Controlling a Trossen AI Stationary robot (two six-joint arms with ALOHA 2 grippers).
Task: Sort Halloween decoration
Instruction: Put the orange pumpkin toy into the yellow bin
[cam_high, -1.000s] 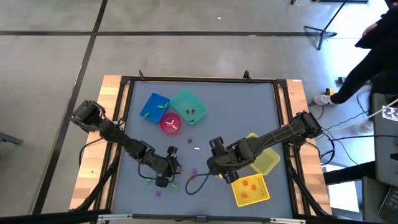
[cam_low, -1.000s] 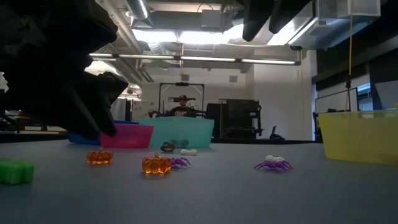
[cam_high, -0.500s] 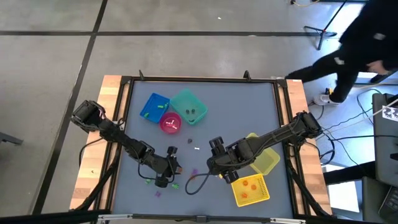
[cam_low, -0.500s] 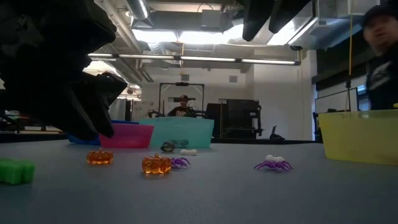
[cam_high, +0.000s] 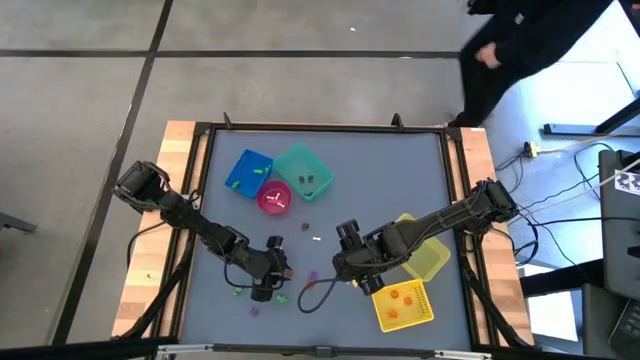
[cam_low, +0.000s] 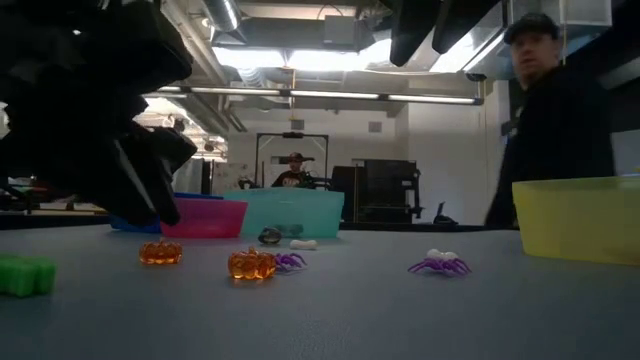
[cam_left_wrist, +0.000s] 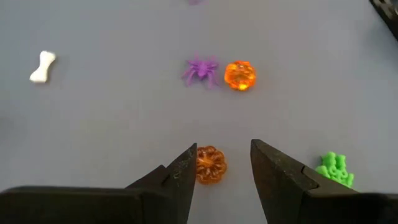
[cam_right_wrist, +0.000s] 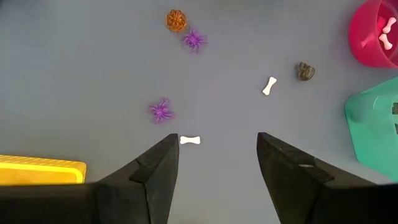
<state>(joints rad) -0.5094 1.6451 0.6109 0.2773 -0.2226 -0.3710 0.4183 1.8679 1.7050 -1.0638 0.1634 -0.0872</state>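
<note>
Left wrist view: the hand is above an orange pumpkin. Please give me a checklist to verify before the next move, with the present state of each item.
1. Left hand open: ok, a gap shows between its fingers.
2. Orange pumpkin lined up between the fingers: ok, though it sits nearer one finger.
3. Neighbours clear of the grasp: ok; the green trinket, the second pumpkin and the purple spider lie apart.
4. Hand low enough to close: not yet.
5. Right hand out of the way: ok, open over a white bone.
6. Yellow bin holding orange pieces free to receive: ok.
</note>
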